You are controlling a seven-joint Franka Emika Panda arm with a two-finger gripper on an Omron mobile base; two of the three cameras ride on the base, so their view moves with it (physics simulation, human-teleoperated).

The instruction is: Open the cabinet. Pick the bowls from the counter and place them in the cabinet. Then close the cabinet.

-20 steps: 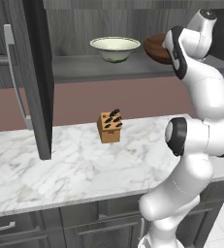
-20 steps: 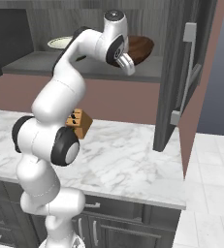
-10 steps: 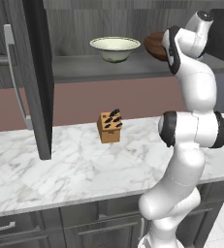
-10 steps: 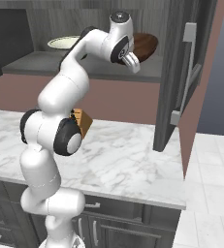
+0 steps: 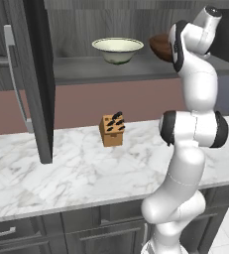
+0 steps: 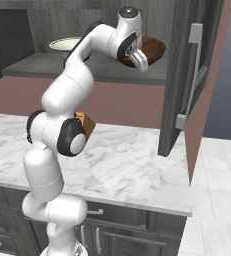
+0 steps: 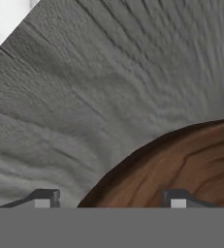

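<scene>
Dark grey-brown wood-grain wall cabinet [image 5: 136, 74] stands with both panelled doors swung out, left door [image 5: 34, 79] edge-on in the left base view, right door [image 6: 187, 75] with its long silver bar handle [image 6: 194, 75] in the right base view. Deep cream-white ceramic bowl with darker rim [image 5: 117, 50] sits upright on the cabinet shelf. Shallow dark brown wooden bowl [image 6: 147, 50] sits on the same shelf, to the right of the cream one, well apart. White arm's gripper [image 7: 108, 198] is at the wooden bowl's near rim; in the hand view the fingers [image 7: 43, 199] stand wide, one outside the rim over the grey shelf, the other over the bowl's inside (not pressing the rim). White marble bench with grey veining [image 5: 86, 173] carries a small tan knife block [image 5: 111, 130].
</scene>
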